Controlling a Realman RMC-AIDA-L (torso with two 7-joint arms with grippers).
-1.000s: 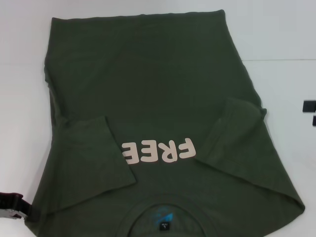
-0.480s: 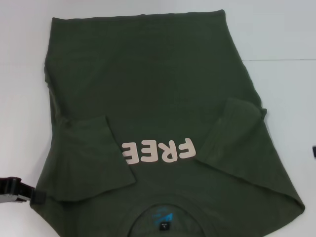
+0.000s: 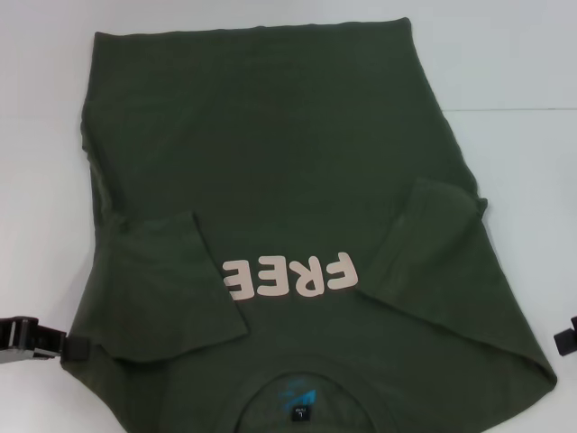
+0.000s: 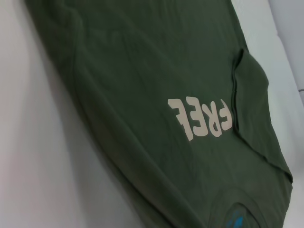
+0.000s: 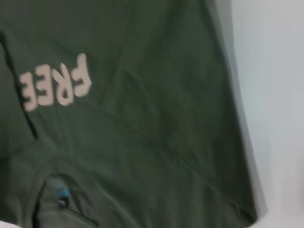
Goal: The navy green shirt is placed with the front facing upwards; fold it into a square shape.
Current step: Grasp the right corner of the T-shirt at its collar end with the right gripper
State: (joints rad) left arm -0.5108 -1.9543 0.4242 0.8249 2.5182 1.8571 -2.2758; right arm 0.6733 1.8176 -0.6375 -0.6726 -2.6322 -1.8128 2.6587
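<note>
On the white surface [image 3: 505, 54] the shirt [image 3: 270, 153] lies flat, front up, collar nearest the robot. Both sleeves are already folded inward; the body folds remain. The left gripper [image 3: 32, 338] holds its near left corner and the right gripper [image 3: 566, 338] moves toward the near right one; the right jaws' state I cannot tell.

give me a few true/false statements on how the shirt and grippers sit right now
1. Both sleeves of the navy green shirt are folded in over its body. True.
2. The collar lies on the far side from the robot. False: it lies nearest the robot.
3. The left gripper is beside the shirt's left edge. True.
4. The right gripper rests on the FREE lettering. False: it sits off the shirt's right side.
</note>
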